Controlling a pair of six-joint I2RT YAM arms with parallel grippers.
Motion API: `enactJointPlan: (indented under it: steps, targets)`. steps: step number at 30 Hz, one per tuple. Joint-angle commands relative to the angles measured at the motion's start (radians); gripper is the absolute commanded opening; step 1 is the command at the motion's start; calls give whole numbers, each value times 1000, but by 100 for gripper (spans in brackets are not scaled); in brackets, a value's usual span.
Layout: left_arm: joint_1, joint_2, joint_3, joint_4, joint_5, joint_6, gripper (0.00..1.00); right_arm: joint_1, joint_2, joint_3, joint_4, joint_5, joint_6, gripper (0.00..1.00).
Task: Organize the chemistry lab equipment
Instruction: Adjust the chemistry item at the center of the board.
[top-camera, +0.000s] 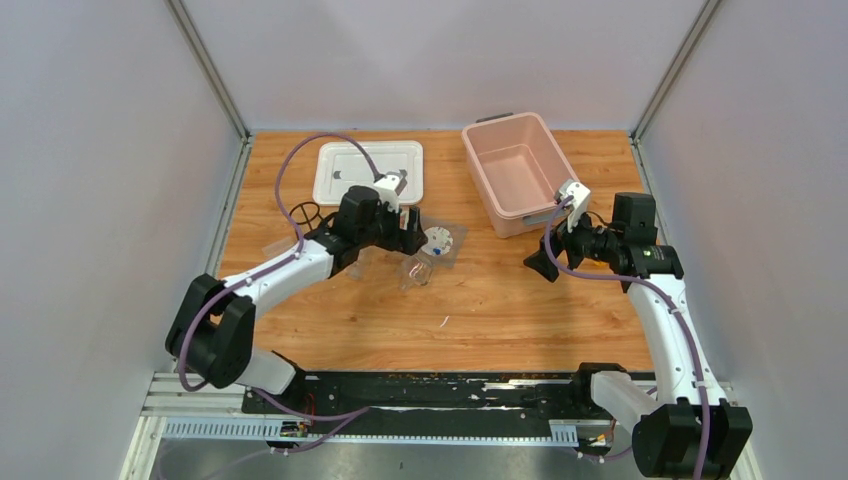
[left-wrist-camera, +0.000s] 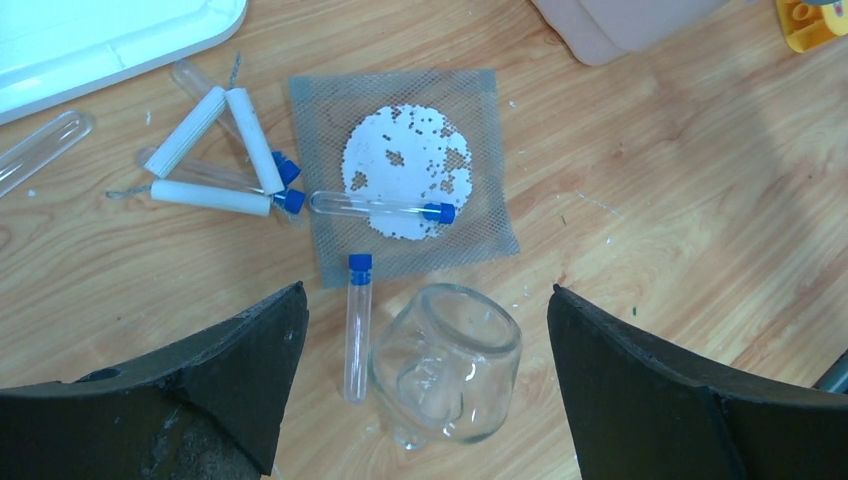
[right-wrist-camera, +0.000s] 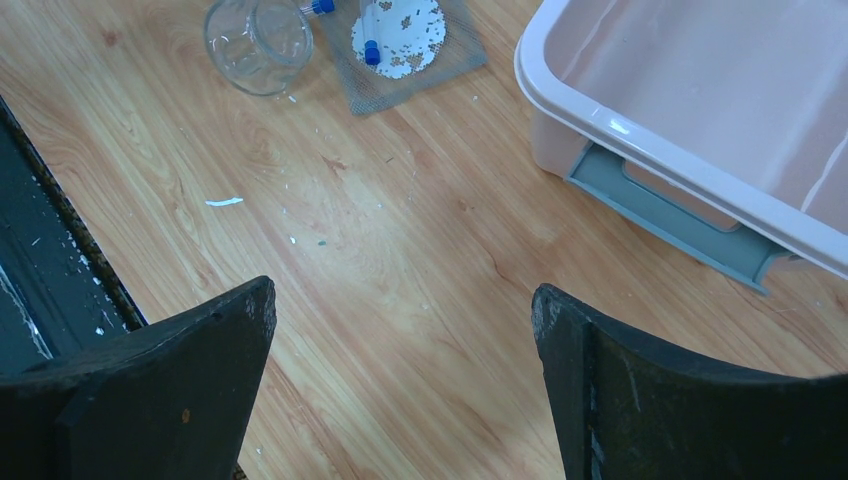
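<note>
A grey mesh square with a white disc (left-wrist-camera: 410, 185) (top-camera: 440, 241) (right-wrist-camera: 405, 40) lies on the wood. One blue-capped tube (left-wrist-camera: 380, 207) rests on it and another (left-wrist-camera: 357, 325) lies just below its edge. To the left sits a small triangle of white rods (left-wrist-camera: 225, 150) over more capped tubes. A clear glass jar (left-wrist-camera: 447, 360) (top-camera: 418, 272) (right-wrist-camera: 258, 45) lies on its side. My left gripper (left-wrist-camera: 428, 295) (top-camera: 412, 235) hovers open above the jar, touching nothing. My right gripper (right-wrist-camera: 405, 295) (top-camera: 543, 262) is open over bare wood beside the bin.
The pink bin (top-camera: 500, 122) (right-wrist-camera: 600, 120) stands at the back right with nothing inside. Its white lid (top-camera: 368, 170) (left-wrist-camera: 100, 40) lies at the back left. An uncapped clear tube (left-wrist-camera: 40, 150) lies near the lid. A yellow object (left-wrist-camera: 810, 20) sits beside the bin.
</note>
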Motion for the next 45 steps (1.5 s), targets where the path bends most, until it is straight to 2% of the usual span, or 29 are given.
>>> enactJointPlan:
  steps: [1,10,18,26,31,35,41,45]
  targets:
    - [10,-116,-65,83,6,-20,96,6,-13,44,-4,-39,-21,99]
    - [11,-297,-181,77,-163,-42,96,7,-11,44,-7,-45,-20,99]
    - [11,-356,-217,15,-435,-76,95,7,-10,44,-8,-44,-23,99]
    - [10,-399,-247,-25,-497,-78,95,7,-6,42,-6,-44,-23,99]
    - [11,-405,-248,-72,-612,-109,95,6,-5,40,-5,-41,-23,99]
    - [10,-401,-254,-59,-556,-102,95,6,-4,38,-4,-40,-23,99]
    - [10,-360,-256,21,-265,-21,94,7,-3,37,-1,-44,-24,99]
    - [11,-285,-232,56,-178,-24,90,7,-3,35,-1,-45,-23,99]
